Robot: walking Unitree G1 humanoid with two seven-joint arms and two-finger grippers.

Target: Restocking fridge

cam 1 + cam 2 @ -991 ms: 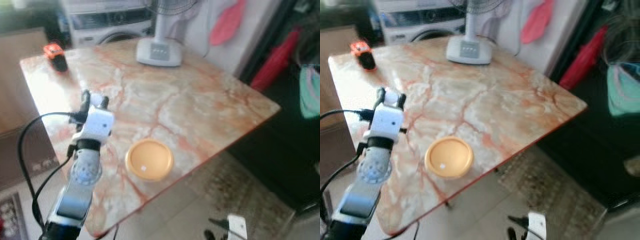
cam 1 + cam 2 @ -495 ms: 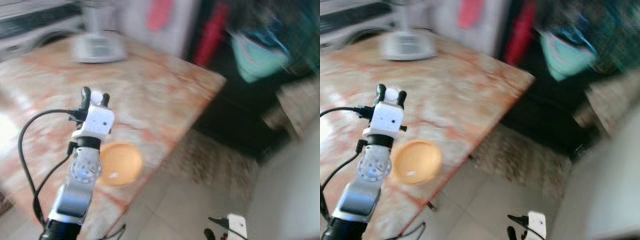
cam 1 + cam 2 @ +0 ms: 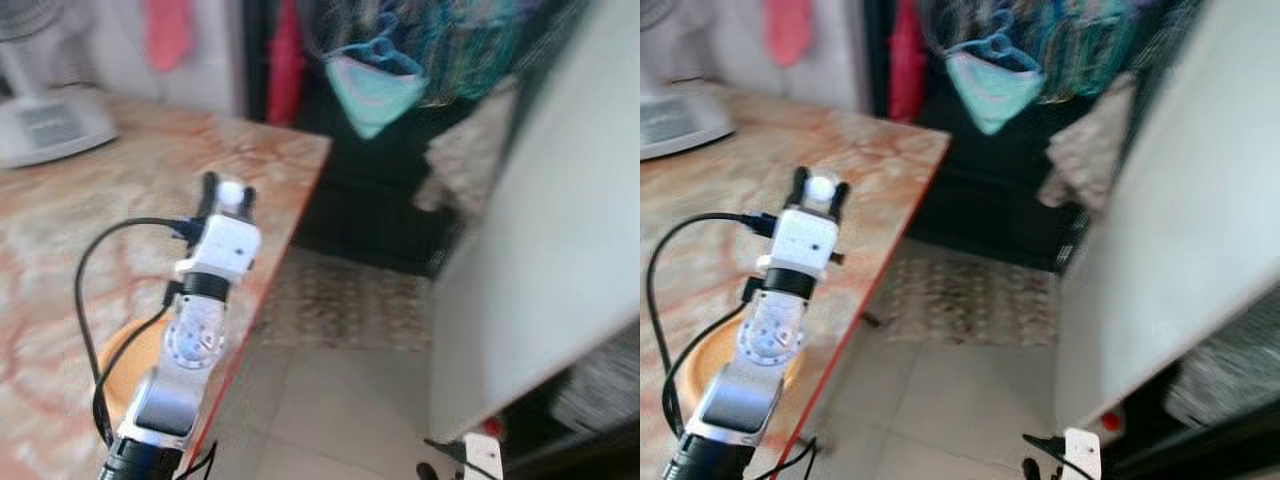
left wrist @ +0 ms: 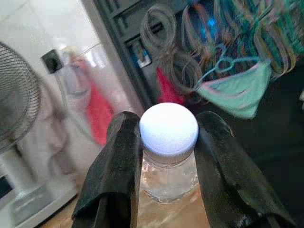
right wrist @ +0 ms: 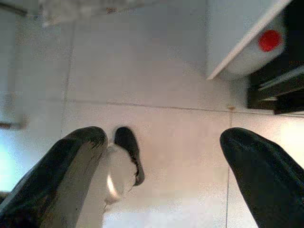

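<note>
My left gripper (image 3: 226,192) is raised over the marble table's edge, shut on a small clear bottle with a white cap (image 4: 168,129). The cap (image 3: 821,187) sits between the two black fingers (image 4: 121,161). A white fridge door (image 3: 545,250) stands open at the right, seen broadside and blurred. My right gripper (image 5: 161,175) hangs low at the bottom right, open, with bare floor tiles between its fingers (image 5: 71,161).
A round orange lid (image 3: 715,358) lies on the marble table (image 3: 90,210) behind my left arm. A white fan base (image 3: 45,125) stands at the table's far left. A patterned rug (image 3: 345,300) lies on the tiled floor. Clothes hang on a dark rack (image 3: 400,70).
The camera has swung right: the table slid left and the fridge door came into view. My left gripper still holds the bottle.
</note>
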